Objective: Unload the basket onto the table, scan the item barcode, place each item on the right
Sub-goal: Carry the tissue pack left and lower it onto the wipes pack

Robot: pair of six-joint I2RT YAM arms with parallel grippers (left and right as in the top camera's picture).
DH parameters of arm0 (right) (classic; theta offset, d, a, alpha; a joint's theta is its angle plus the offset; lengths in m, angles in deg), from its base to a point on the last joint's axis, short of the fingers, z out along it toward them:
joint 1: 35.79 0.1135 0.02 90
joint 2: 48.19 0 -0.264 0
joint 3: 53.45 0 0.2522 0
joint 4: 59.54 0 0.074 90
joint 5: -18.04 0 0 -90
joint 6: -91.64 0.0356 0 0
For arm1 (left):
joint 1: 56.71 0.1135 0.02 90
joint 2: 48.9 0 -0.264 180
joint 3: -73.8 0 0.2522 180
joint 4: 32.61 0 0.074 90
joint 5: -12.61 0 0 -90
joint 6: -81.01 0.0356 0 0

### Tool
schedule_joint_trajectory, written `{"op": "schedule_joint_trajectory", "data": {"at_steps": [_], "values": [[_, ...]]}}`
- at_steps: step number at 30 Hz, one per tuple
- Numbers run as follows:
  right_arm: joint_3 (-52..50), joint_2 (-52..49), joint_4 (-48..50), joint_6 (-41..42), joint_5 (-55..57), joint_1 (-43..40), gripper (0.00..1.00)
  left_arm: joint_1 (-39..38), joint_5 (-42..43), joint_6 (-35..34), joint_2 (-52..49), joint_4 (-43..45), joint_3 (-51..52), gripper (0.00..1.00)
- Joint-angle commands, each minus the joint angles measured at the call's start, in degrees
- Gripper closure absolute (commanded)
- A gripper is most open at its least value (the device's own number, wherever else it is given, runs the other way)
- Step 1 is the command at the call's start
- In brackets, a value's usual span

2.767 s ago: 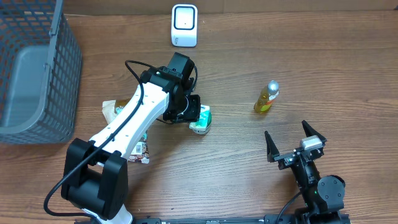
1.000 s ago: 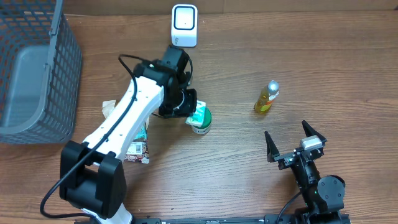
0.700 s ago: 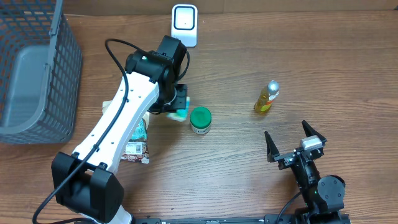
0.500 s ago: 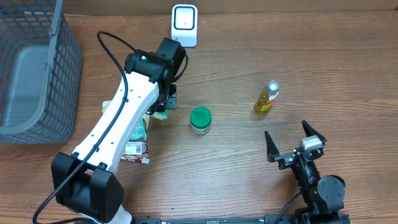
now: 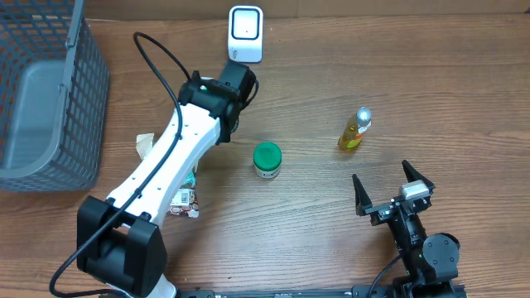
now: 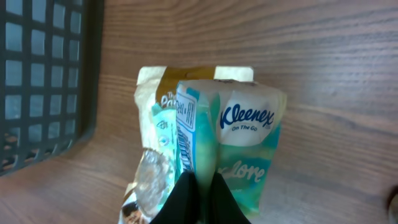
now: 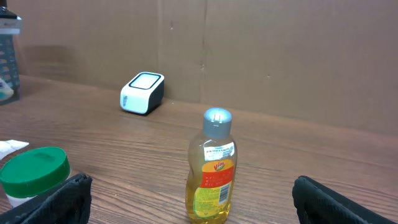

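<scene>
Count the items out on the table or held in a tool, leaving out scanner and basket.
4: tissue pack pinched in the left tool; green-lidded jar mid-table; yellow bottle to its right; snack bag under the left arm. More may be hidden there.

The Kleenex pack (image 6: 245, 143) is showing teal and white with blue lettering; the pouch (image 6: 155, 93) is showing cream and gold. The jar (image 5: 267, 160) is wearing a green lid, the yellow bottle (image 5: 354, 130) a silver cap. The scanner (image 5: 245, 33) is gleaming white, the desk (image 5: 464, 83) brown wood-grain, the basket (image 5: 50, 91) dark grey mesh.
</scene>
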Motion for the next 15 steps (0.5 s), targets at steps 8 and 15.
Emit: {"op": "schedule_joint_trajectory", "data": {"at_steps": [8,15], "values": [[-0.6,0.6,0.2,0.1,0.4,-0.2,0.0,-1.4,-7.4,2.6,-0.1,8.8,7.7,0.96],[-0.6,0.6,0.2,0.1,0.4,-0.2,0.0,-1.4,-7.4,4.0,-2.6,10.6,9.4,0.96]]}}
